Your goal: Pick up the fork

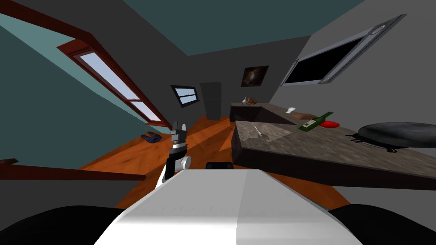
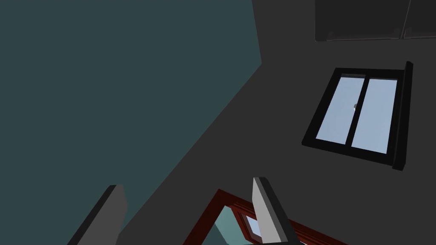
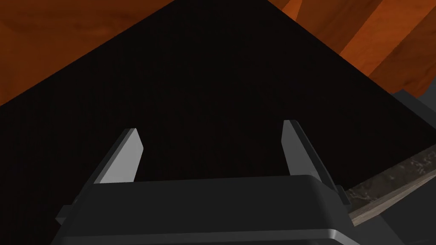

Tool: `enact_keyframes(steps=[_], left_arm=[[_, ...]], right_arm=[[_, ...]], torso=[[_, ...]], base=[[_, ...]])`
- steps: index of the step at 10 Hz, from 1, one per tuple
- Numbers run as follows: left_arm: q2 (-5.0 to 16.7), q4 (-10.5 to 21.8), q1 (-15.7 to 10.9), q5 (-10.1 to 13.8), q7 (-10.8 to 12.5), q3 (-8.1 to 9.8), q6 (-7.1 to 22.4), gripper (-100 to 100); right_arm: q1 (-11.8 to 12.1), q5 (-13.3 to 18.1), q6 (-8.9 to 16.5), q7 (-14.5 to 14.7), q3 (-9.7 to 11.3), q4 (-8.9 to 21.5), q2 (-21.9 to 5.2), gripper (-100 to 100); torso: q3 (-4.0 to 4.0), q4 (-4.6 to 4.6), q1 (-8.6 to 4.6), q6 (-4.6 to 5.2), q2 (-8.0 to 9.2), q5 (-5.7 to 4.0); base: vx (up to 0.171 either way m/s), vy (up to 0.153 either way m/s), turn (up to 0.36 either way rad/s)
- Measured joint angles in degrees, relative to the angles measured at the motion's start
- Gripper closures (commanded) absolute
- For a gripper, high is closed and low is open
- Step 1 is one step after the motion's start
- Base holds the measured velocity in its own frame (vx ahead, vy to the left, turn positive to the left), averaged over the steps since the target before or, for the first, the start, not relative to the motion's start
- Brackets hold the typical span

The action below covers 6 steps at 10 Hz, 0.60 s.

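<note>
left arm [image 1: 173, 158]: we hold it up ahead of us on our left side, the forearm standing nearly upright with its dark wrist on top.
left gripper [image 1: 179, 127]: it sits at the top of that forearm and aims upward.
left fingers [image 2: 266, 210]: the two light grey blades stand well apart, spread wide.
right gripper [image 3: 211, 127]: its dark box lies along the near edge of our wrist view.
right fingers [image 3: 123, 157]: both blades rise from the box, parted just as wide.

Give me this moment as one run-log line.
phase: approach | fork: lying on countertop, untouched | left gripper: open, raised, empty | right gripper: open, empty, facing dark flat surface
</note>
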Motion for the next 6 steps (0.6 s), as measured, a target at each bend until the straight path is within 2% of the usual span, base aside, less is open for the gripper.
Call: enact_keyframes(steps=[1, 2, 3, 5, 6], left_arm=[[0.01, 0.0, -0.01, 0.0, 0.0, 0.01, 0.0, 0], [0.0, 0.0, 0.0, 0.0, 0.0, 0.0, 0.0, 0], [0.0, 0.0, 0.0, 0.0, 0.0, 0.0, 0.0, 0], [0.0, 0.0, 0.01, 0.0, 0.0, 0.0, 0.0, 0], [0.0, 0.0, 0.02, 0.0, 0.0, 0.0, 0.0, 0]], right_arm=[[-0.52, 0.34, -0.36, 0.21, 0.29, 1.39, 0.01, -100], [0.96, 0.93, -0.49, 0.36, -0.32, 2.41, -0.92, -100], [0.55, 1.44, -0.99, 0.19, -0.27, 4.25, -1.66, -100], [1.48, 3.54, -1.03, -1.42, -0.54, 7.48, -4.68, -100], [2.48, 4.84, -0.41, -2.38, -0.78, 8.38, -6.11, -100]], torso=[[0.12, 0.04, -0.23, 0.02, 0.21, -0.05], [0.1, 0.04, -0.2, 0.0, 0.16, -0.04], [0.1, 0.04, -0.16, 0.0, 0.16, -0.04], [-0.2, -0.07, -0.03, -0.04, -0.37, 0.0], [-0.37, -0.14, 0.01, -0.05, -0.65, 0.0]], base=[[0.086, 0.043, 0.081], [0.082, 0.06, 0.043], [0.123, 0.099, 0.097], [0.287, 0.097, 0.125], [0.217, 0.073, 0.056]])
